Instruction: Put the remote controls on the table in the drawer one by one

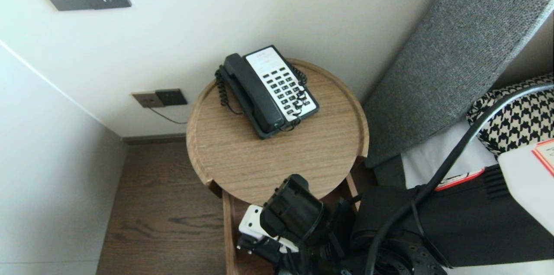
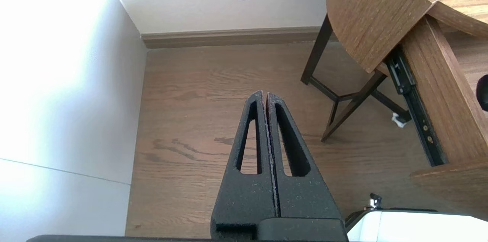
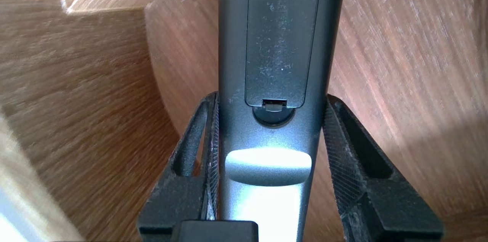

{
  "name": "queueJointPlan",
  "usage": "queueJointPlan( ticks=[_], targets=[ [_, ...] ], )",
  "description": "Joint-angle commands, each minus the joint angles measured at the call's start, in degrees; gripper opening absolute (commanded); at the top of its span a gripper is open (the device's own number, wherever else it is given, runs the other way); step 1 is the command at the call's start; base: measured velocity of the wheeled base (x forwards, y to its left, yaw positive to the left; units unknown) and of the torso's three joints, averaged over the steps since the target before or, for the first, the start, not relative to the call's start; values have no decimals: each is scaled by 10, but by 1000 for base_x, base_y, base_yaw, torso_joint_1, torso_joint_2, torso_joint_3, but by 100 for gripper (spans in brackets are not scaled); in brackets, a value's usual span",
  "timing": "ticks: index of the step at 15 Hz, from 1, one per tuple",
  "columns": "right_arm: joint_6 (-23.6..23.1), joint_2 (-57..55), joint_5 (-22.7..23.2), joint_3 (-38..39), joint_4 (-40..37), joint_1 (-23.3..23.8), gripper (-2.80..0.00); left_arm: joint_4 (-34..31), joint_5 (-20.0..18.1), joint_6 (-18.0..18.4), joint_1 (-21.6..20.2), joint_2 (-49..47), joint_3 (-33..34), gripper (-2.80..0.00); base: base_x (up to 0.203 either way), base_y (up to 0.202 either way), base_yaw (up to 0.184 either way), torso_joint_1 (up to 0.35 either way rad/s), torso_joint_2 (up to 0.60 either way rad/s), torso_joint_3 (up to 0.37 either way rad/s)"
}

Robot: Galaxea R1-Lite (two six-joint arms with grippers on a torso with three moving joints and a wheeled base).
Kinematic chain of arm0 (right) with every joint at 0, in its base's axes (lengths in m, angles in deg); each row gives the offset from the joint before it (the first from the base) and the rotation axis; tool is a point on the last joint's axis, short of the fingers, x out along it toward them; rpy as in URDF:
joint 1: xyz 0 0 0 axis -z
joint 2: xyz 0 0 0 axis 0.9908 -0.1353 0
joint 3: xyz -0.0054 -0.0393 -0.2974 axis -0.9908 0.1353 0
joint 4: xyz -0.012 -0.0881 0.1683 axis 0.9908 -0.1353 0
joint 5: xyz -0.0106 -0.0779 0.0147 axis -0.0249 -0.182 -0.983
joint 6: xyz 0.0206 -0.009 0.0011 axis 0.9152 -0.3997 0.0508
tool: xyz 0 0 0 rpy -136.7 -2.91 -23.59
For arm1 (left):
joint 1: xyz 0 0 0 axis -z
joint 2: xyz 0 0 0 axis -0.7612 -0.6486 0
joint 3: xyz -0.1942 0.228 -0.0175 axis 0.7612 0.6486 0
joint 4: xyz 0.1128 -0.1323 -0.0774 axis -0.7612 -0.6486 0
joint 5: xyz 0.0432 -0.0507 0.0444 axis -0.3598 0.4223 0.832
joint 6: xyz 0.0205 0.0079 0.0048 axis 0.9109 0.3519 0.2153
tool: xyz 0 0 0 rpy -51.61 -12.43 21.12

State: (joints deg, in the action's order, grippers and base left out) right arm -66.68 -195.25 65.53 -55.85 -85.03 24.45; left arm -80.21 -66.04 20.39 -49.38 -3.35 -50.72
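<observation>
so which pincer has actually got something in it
The right pincer: it grips a grey remote control by both sides. The left pincer is shut on nothing, hanging above the wooden floor.

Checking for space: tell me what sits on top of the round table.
A corded phone lies on the round table, toward the wall. The right arm covers the table's near edge, so anything there is hidden.

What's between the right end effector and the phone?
Head view: only bare tabletop up to the phone. The right end effector, at the table's near edge, grips a remote.
</observation>
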Motion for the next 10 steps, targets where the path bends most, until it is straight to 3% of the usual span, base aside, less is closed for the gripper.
queueJointPlan(
  ticks=[1, 10],
  targets=[
    [-1, -15, 0, -3, -1, 6, -280, 0, 0, 0, 0, 0, 0, -280, 0, 0, 0, 0, 0, 0],
    [-4, -48, -7, -12, 7, 17, -280, 0, 0, 0, 0, 0, 0, -280, 0, 0, 0, 0, 0, 0]
  ],
)
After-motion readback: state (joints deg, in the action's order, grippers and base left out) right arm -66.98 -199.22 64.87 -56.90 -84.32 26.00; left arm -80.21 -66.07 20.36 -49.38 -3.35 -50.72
